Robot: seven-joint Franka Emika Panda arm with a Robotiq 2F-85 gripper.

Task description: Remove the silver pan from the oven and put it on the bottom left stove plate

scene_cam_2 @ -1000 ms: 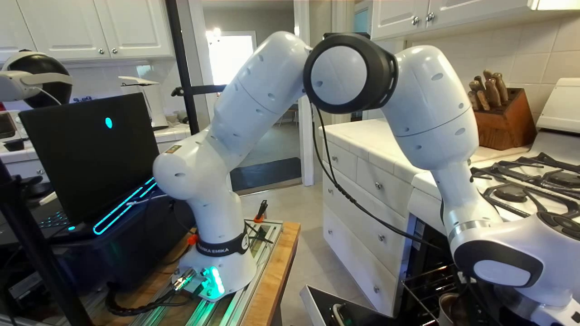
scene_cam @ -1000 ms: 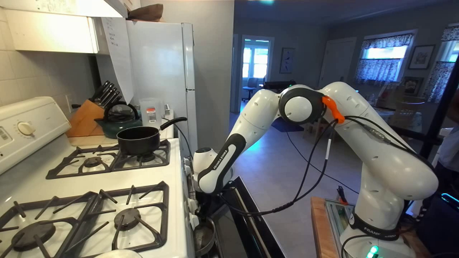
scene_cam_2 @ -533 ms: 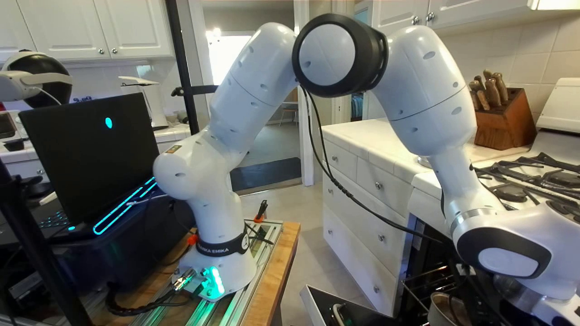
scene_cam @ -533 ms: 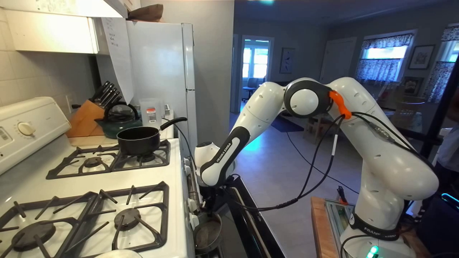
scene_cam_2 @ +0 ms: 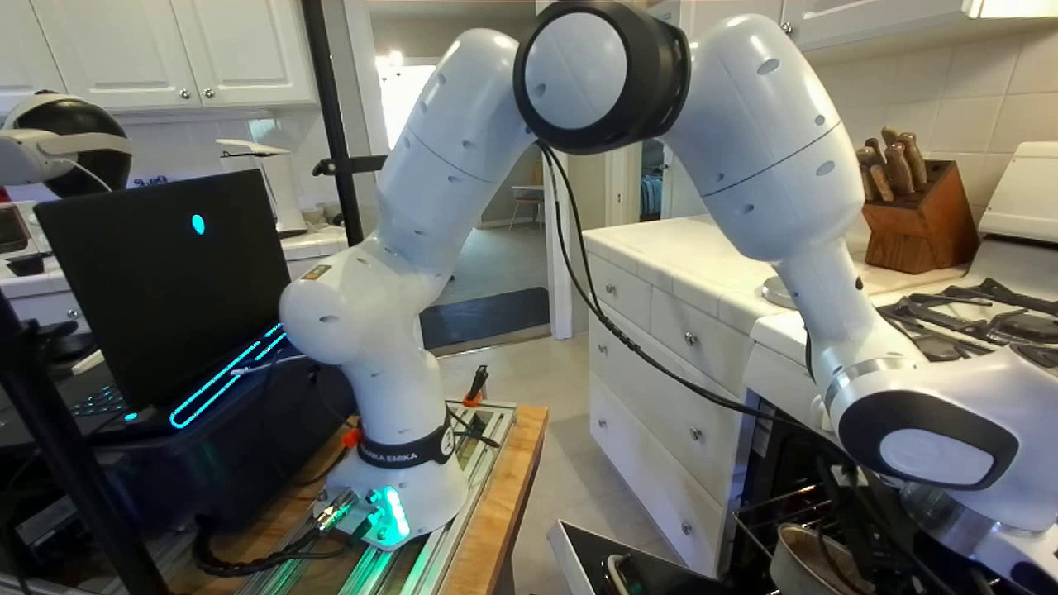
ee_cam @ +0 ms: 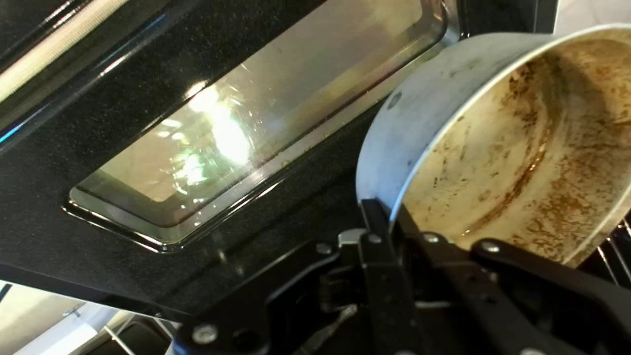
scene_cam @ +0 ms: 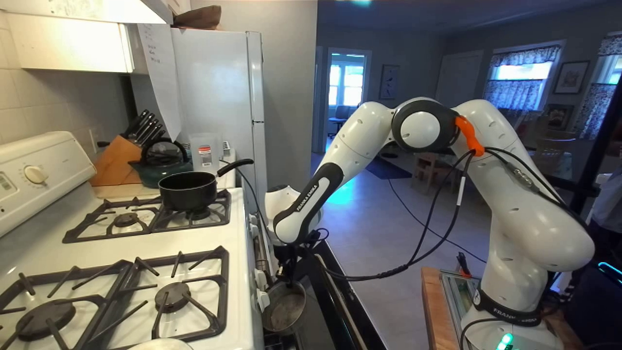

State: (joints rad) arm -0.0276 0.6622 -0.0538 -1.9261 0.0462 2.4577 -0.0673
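The silver pan [scene_cam: 285, 311] hangs tilted at the oven's mouth, partly over the lowered door, in an exterior view. It also shows in an exterior view [scene_cam_2: 806, 566], partly cut off by the frame's lower edge. In the wrist view the pan [ee_cam: 517, 162] shows its stained pale inside. My gripper [ee_cam: 389, 214] is shut on the pan's rim, one finger outside the wall and one inside. The oven door [scene_cam: 323, 316] is dropped open, its glass [ee_cam: 296, 88] beside the pan. The bottom left stove plate [scene_cam: 173, 297] bears only its grate.
A black long-handled pot [scene_cam: 188, 190] stands on the front far burner. Stove knobs [scene_cam: 262, 299] stick out along the range's front beside the pan. The oven rack [scene_cam_2: 777, 512] shows inside the oven. A drawer counter [scene_cam_2: 661, 355] adjoins the range.
The arm has risen and drawn back from the oven. The pan has come up and outward with the gripper, and more of it shows over the open door.
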